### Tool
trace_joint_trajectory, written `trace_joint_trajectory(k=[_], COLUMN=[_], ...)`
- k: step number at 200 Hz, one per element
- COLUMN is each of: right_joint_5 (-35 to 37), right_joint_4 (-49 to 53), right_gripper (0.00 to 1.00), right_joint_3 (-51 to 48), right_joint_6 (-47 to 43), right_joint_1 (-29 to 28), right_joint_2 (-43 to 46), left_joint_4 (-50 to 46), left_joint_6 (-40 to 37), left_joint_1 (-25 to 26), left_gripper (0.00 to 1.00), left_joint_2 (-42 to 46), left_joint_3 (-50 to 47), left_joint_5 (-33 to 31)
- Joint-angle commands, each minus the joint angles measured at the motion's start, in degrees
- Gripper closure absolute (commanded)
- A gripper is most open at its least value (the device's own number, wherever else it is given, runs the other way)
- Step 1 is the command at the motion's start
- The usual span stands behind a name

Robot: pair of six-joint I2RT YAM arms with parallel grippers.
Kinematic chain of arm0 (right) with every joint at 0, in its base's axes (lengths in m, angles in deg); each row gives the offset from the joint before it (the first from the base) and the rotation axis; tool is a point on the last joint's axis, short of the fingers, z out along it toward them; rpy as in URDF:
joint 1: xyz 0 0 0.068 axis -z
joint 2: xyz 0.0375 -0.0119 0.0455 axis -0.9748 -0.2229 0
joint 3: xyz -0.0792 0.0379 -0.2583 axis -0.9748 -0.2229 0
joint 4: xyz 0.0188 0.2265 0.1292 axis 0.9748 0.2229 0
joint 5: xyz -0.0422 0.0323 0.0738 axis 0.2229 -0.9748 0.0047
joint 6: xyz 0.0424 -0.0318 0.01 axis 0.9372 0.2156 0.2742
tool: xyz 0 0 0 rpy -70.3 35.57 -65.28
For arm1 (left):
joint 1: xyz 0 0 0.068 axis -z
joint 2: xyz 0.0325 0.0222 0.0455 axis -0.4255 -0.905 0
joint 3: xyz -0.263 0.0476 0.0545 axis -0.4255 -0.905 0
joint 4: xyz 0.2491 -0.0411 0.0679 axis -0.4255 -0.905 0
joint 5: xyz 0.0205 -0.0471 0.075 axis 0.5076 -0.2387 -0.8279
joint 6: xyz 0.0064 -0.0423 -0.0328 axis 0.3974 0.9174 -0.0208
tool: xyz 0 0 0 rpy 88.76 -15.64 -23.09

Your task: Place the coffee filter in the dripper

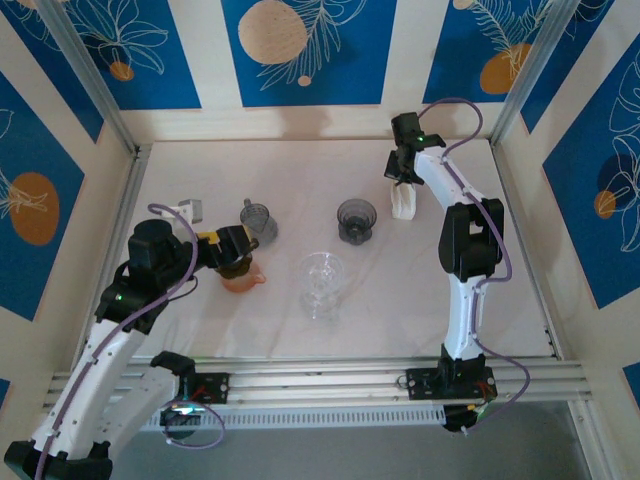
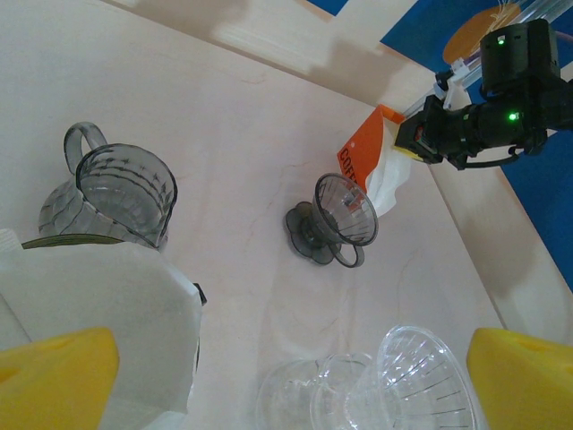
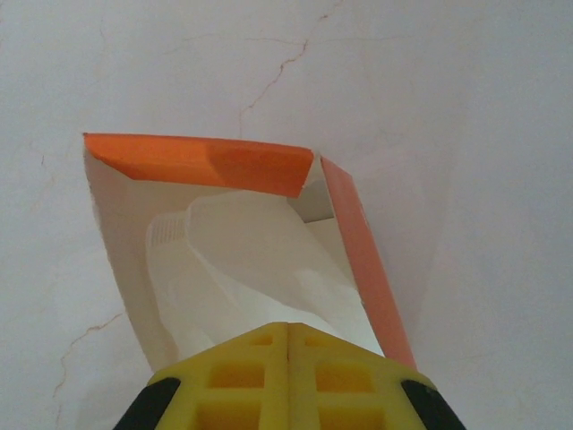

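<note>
Orange-edged packet [image 3: 201,163], white filter paper [image 3: 260,260]; my right fingertips [image 3: 233,381] yellow; smoke-grey dripper [image 1: 356,219]; clear dripper [image 1: 322,283]; off-white tabletop [image 1: 300,170]; blue walls [image 1: 350,70], white leaf outlines, orange discs.

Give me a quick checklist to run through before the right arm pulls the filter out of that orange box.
1. Right gripper shut on the white paper filter: cannot tell.
2. Filter free of the orange-edged paper box: not ok, it sits inside.
3. Just one filter pinched: cannot tell.
4. Smoky grey plastic dripper upright and empty: ok.
5. Left gripper open and away from the grey dripper: ok.
</note>
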Motion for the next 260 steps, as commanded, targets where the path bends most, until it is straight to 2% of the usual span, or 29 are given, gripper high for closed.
trace_joint_trajectory(k=[1, 70, 89, 120, 145, 193, 260], right_joint_5=[0.64, 0.66, -1.97, -3.61, -3.72, -3.2, -3.84], right_joint_4=[-1.74, -4.5, -3.59, -2.05, -0.72, 0.74, -0.12], right_gripper=[1.0, 1.0, 1.0, 0.76, 0.72, 0.73, 0.76], right_joint_3=[-2.08, -8.49, -8.5, -7.16, -4.44, -0.43, 0.88], right_joint_6=[-0.88, -1.97, -2.25, -1.58, -0.89, -0.54, -0.1], right_joint_1=[-0.26, -0.57, -0.25, -0.24, 0.01, 0.56, 0.78], right_joint_2=[4.93, 13.38, 13.62, 10.68, 7.29, 3.17, 2.52], left_joint_4=[1.12, 0.89, 0.87, 1.56, 1.68, 0.56, 1.66], left_joint_6=[-0.62, -0.59, -0.5, 0.04, 0.18, -0.49, -0.1], left_joint_1=[-0.91, -0.88, -0.89, -0.89, -0.91, -0.95, -0.93], left_gripper=[0.0, 0.0, 0.0, 0.0, 0.0, 0.0, 0.0], left_joint_2=[0.12, 0.44, 0.66, 0.59, 0.41, 0.57, 0.02], left_joint_3=[-0.15, -0.08, -0.24, -0.81, -0.6, -0.15, -0.77], left_joint_5=[0.02, 0.2, 0.28, 0.37, 0.53, 0.07, 0.46])
